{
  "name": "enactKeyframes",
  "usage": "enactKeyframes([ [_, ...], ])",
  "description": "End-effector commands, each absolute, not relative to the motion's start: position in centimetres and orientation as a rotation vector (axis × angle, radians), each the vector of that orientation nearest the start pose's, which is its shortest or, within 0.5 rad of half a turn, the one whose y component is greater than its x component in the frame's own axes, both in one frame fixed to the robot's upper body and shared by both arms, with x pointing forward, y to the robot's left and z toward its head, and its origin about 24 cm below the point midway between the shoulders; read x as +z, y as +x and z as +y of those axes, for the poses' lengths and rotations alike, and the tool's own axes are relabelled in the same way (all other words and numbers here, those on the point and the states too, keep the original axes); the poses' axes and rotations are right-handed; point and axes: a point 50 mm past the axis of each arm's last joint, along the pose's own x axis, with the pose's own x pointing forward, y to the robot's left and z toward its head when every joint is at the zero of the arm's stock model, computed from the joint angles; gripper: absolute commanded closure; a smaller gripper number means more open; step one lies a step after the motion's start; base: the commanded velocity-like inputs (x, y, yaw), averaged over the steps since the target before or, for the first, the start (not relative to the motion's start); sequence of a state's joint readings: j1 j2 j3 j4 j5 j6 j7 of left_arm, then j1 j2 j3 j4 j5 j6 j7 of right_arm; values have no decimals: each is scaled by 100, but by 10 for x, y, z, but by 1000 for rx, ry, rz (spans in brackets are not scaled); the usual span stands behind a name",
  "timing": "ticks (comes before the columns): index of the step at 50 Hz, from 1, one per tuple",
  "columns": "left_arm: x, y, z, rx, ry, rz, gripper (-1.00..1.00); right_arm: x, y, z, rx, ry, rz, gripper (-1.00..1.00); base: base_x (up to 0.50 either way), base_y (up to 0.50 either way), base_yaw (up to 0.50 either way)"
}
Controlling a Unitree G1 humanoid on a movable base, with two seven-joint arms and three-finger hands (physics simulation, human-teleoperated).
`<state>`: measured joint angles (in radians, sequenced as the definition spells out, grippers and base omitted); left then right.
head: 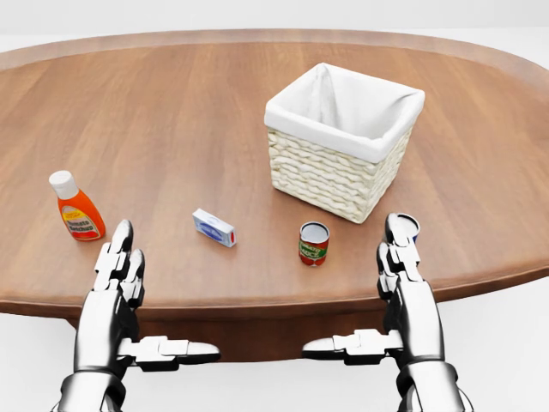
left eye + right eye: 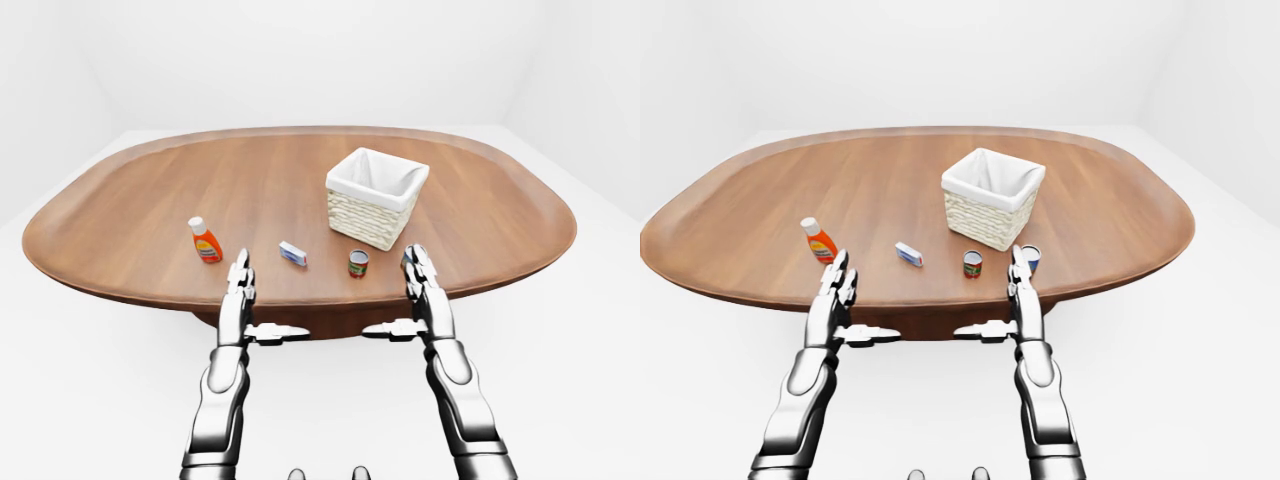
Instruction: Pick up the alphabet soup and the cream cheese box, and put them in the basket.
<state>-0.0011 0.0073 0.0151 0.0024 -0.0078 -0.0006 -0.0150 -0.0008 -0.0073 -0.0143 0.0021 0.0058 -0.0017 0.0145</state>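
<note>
Still untouched, the small red-labelled tomato sauce can [image 1: 314, 243] and flat blue-white cream cheese box [image 1: 214, 227] sit lower centre on the oval wooden desk [image 1: 171, 112], below the white-lined woven basket [image 1: 340, 142]. Both hands, left [image 1: 120, 266] and right [image 1: 401, 257], hang empty with fingers straight and thumbs splayed. The alphabet soup can [image 2: 1030, 259] half hidden behind the right hand risks a knock, the tomato sauce can a wrong grab.

Pale cream woven wicker basket [image 1: 333, 176] with white cloth lining; small red-and-green labelled tomato sauce can [image 1: 313, 244]; flat blue-and-white cream cheese box [image 1: 214, 227]; orange bottle [image 1: 75, 207], white cap; reddish-brown wood-grain table [image 1: 171, 120].
</note>
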Motion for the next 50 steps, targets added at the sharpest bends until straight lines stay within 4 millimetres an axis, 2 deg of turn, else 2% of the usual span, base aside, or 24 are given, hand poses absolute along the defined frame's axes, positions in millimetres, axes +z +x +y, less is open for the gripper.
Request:
enactKeyframes([
  [1, 40, 254, 160, 0, 0, 3, -100, 42, 254, -160, 2, 0, -6, -100, 0, 0, 0],
  [50, 38, 256, 160, 1, 12, 4, -100, 43, 251, -156, 37, 2, -19, -100, 0, 0, 0],
])
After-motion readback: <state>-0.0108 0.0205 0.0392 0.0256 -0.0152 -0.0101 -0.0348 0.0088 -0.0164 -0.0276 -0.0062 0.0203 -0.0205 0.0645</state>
